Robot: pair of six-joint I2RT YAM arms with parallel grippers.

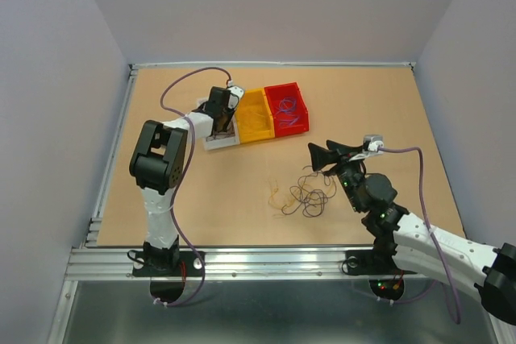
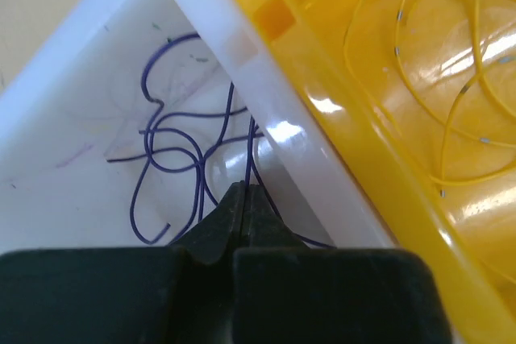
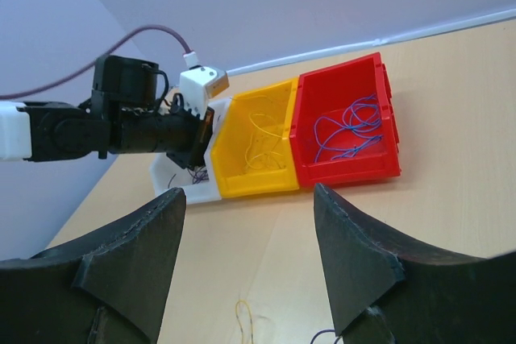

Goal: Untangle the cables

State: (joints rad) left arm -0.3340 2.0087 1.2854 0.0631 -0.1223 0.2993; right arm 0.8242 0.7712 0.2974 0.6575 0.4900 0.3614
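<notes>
Grey-walled tan tabletop (image 1: 387, 118): thin purple, yellow and dark tangled wires (image 1: 305, 196) are heaped near the wide-spread right gripper (image 1: 320, 156); a purple wire (image 2: 246, 159) is pinched by the left gripper (image 2: 244, 199) in a white plastic bin (image 2: 81, 62).

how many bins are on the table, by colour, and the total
white bin: 1
yellow bin: 1
red bin: 1
total: 3 bins
</notes>
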